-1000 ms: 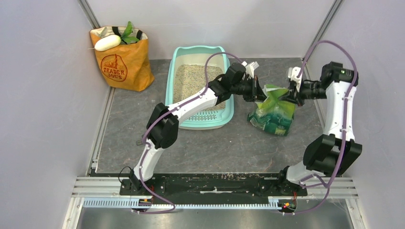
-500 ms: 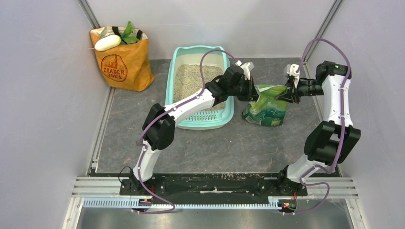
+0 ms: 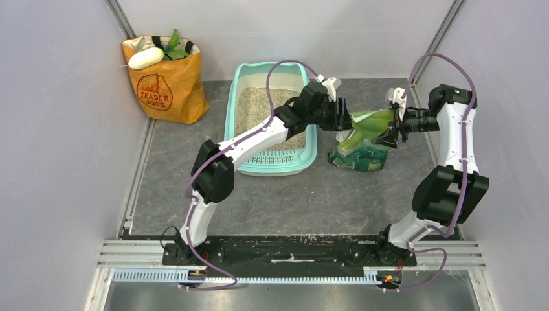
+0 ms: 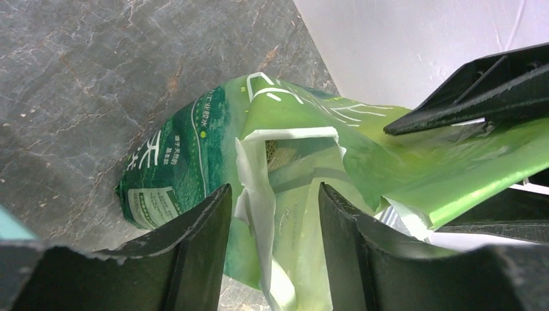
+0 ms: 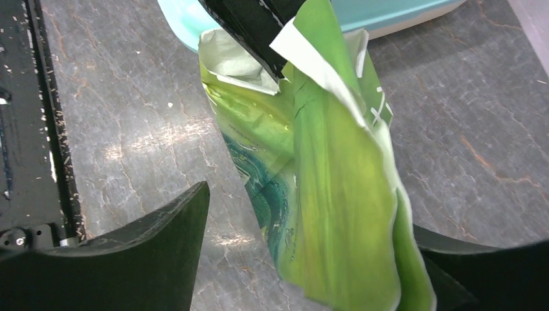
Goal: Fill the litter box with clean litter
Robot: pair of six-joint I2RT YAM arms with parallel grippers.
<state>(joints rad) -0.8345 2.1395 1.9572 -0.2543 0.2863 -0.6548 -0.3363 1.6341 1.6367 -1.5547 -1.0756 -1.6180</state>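
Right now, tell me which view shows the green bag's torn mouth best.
Left wrist: it looks straight into the torn mouth of the green bag, framed by the left tool. Top external shows the whole bag small, its mouth not discernible. Right wrist shows mostly its outer side.

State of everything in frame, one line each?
litter box: partly filled with clean litter
green bag: torn open, top raised
orange bag: upright, items poking out
left hand: straddling bag's torn edge, grip unclear
right hand: around bag's top, grip unclear

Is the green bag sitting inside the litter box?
No, the green bag rests on the grey table beside the litter box, outside its rim.
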